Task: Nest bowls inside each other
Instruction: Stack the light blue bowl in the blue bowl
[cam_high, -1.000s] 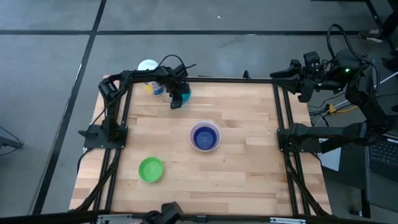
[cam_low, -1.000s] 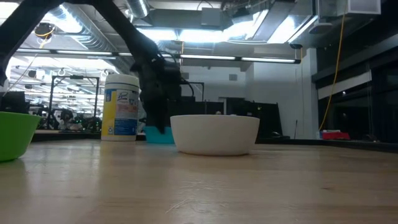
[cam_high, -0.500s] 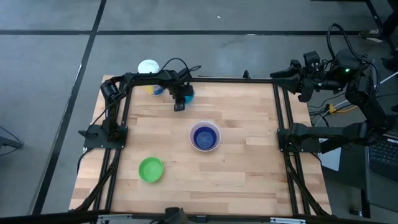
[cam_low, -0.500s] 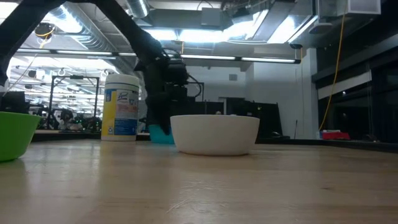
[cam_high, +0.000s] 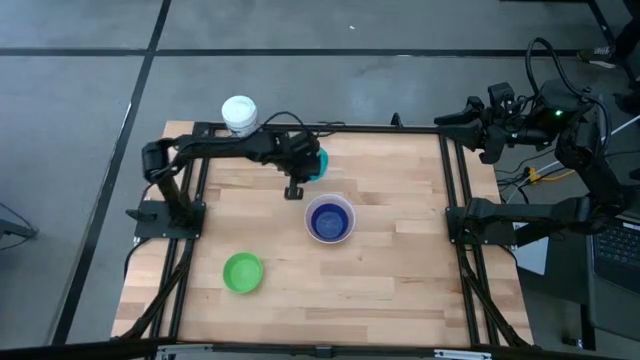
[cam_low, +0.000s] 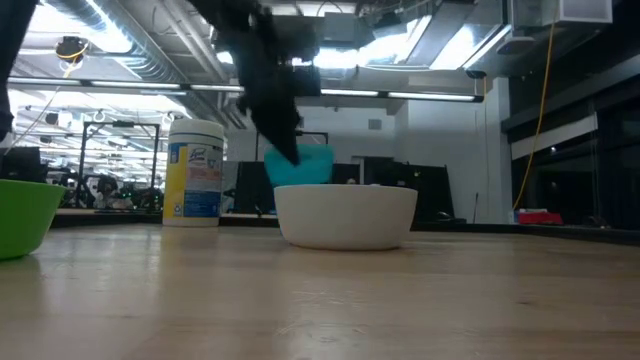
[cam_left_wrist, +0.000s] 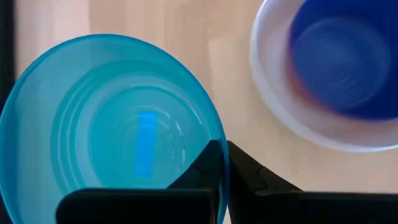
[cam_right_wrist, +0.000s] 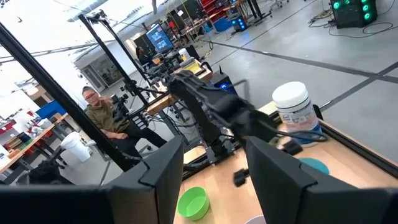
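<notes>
A teal bowl (cam_high: 317, 163) (cam_left_wrist: 112, 130) hangs above the table's far middle, with my left gripper (cam_high: 298, 172) (cam_left_wrist: 224, 163) shut on it. In the low view the teal bowl (cam_low: 302, 167) floats just behind a white bowl (cam_low: 345, 215). The white bowl (cam_high: 330, 219) rests on its base at the table's centre, with a dark blue bowl (cam_left_wrist: 339, 59) nested in it. A green bowl (cam_high: 242, 272) sits at the near left. My right gripper (cam_right_wrist: 214, 180) is open, raised beyond the table's far right corner (cam_high: 468, 115). My left gripper pinches the teal bowl's rim (cam_left_wrist: 219, 149) on the side facing the white bowl. One finger (cam_left_wrist: 202, 168) is inside the bowl and the other (cam_left_wrist: 252, 177) outside. The fingers slant down from above. The bowl hangs clear of the table, mouth up.
A white-lidded jar (cam_high: 239, 113) (cam_low: 195, 168) stands at the table's far left edge. Black frame rails (cam_high: 195, 190) run along the left and right sides. Bare wood lies right of the white bowl. A person sits beyond the table (cam_right_wrist: 102, 118).
My left gripper has risen and swung from beside the jar toward the table's right and near side, toward the white bowl. The teal bowl, on the table a second ago, is now lifted clear and carried along.
</notes>
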